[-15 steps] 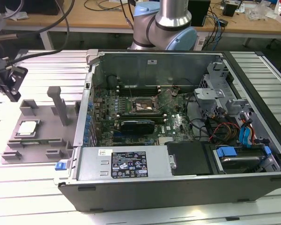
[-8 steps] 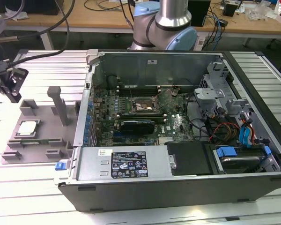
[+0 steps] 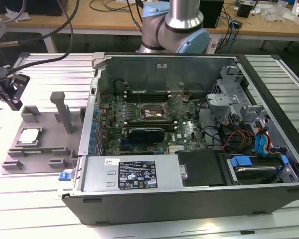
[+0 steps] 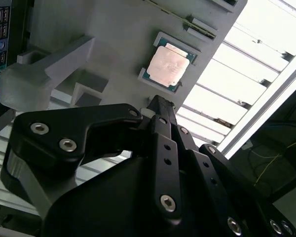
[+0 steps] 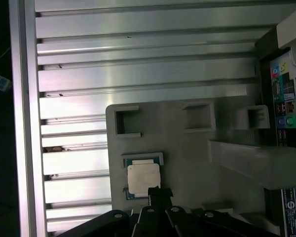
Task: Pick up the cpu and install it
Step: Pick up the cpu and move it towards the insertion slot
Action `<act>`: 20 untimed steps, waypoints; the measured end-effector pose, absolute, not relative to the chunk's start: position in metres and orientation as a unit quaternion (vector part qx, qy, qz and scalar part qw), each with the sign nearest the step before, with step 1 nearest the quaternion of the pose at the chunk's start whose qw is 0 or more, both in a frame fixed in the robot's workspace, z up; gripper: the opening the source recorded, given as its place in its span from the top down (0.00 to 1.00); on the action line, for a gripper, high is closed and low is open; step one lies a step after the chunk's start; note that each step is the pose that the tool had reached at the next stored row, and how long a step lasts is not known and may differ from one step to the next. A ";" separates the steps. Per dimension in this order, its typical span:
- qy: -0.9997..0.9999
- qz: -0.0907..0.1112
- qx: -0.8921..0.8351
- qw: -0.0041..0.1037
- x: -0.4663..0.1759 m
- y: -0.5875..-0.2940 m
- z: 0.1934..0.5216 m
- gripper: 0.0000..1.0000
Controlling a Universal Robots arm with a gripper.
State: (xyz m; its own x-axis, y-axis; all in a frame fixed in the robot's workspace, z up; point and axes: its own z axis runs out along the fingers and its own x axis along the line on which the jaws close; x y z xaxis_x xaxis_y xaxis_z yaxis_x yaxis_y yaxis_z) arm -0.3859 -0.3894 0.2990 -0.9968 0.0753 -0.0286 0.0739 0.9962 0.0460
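The cpu [image 3: 29,135] is a small square chip with a silvery top, lying flat in a recess of a grey fixture [image 3: 50,144] on the exterior view's left, outside the computer case. My gripper [image 3: 12,97] hangs above and just behind the fixture, apart from the chip. In both wrist views the cpu [image 4: 170,66] [image 5: 143,178] lies just beyond my black gripper [image 4: 157,101] [image 5: 159,191], whose fingers are shut together with nothing between them. The motherboard socket [image 3: 152,112] sits in the middle of the open case.
The open computer case [image 3: 189,64] lies on a ribbed aluminium table [image 3: 35,204], with cables and drive cages on the exterior view's right. A tall grey post [image 3: 64,112] rises from the fixture beside the cpu. The arm's base [image 3: 179,30] stands behind the case.
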 end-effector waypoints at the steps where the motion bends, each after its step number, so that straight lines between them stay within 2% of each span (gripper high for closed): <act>1: 0.999 0.022 0.037 0.015 -0.387 -0.389 0.298 0.89; 20: 0.999 0.023 0.023 0.015 -0.396 -0.401 0.253 0.89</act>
